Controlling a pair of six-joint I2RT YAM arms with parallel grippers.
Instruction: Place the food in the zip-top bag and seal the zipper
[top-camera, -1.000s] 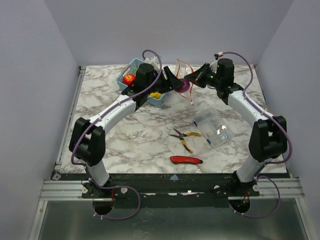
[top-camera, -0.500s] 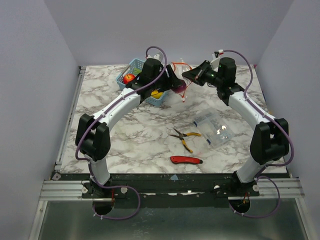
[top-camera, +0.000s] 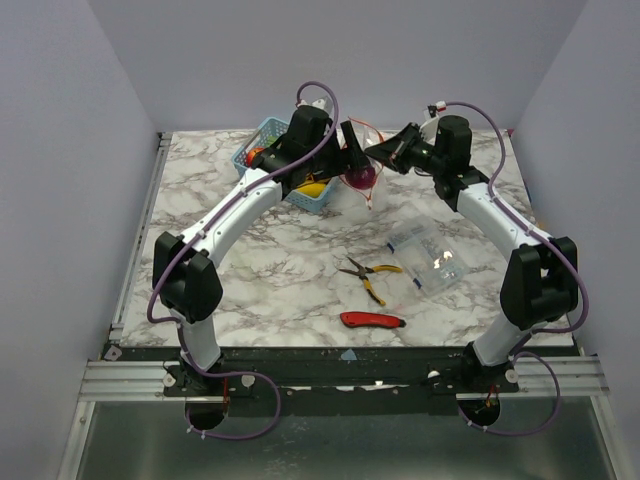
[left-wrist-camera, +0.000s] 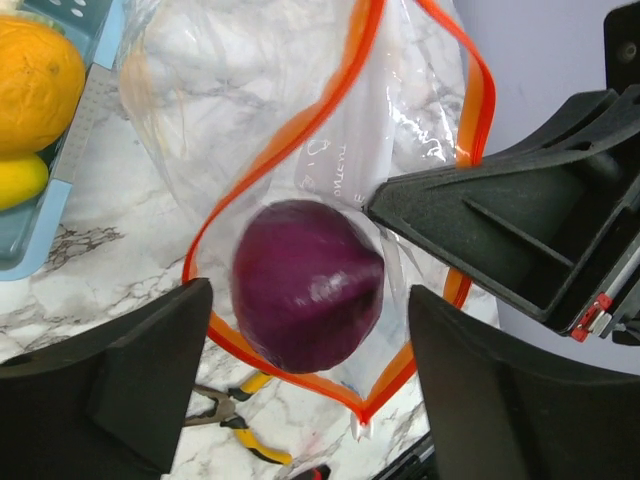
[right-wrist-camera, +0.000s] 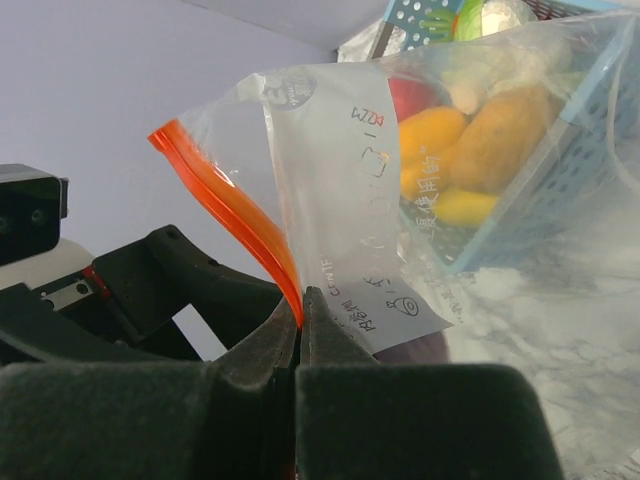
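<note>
The zip-top bag (left-wrist-camera: 330, 130) hangs open above the table's far middle, its red-orange zipper (left-wrist-camera: 470, 110) forming a loop. A purple toy food (left-wrist-camera: 305, 285) lies inside it and also shows in the top view (top-camera: 362, 177). My left gripper (left-wrist-camera: 305, 300) is open right over the bag's mouth, its fingers (left-wrist-camera: 110, 380) clear of the purple piece. My right gripper (right-wrist-camera: 301, 300) is shut on the bag's zipper edge and holds the bag up. In the top view the left gripper (top-camera: 352, 158) and the right gripper (top-camera: 380, 152) nearly meet. Orange (left-wrist-camera: 35, 75) and yellow (left-wrist-camera: 20, 180) food lies in the basket.
The light blue mesh basket (top-camera: 262, 133) stands at the far left, under the left arm, with red, orange and yellow pieces in it. Yellow-handled pliers (top-camera: 368, 275), a red utility knife (top-camera: 372, 320) and a stiff clear packet (top-camera: 425, 255) lie nearer the front.
My left arm has opened its gripper wider, over the bag's mouth. The purple piece now sits inside the hanging bag. The right gripper has kept its hold.
</note>
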